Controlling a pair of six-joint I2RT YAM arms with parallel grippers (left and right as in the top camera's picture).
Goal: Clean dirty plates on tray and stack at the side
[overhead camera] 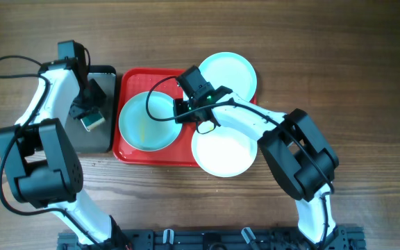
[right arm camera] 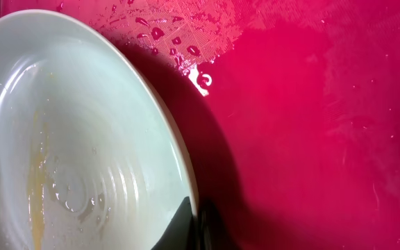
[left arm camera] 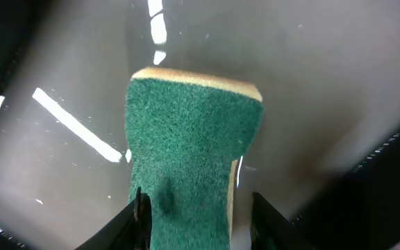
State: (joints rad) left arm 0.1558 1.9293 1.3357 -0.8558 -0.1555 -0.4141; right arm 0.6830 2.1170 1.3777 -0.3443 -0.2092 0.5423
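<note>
Left hand [left arm camera: 196, 222] straddles the sponge [left arm camera: 186, 132], grip unclear; right hand [right arm camera: 196, 226] pinches a plate [right arm camera: 82, 132].

Right arm [overhead camera: 245, 121] overhangs the tray's [overhead camera: 151, 157] right side; left side open.

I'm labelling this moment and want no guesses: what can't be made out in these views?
Left wrist: sponge near end, cut off by the bottom edge; left hand grip uncertain.
Right wrist: dirty plate lower part, out of frame.
Overhead: right hand fingertips, hidden beneath its own housing.
</note>
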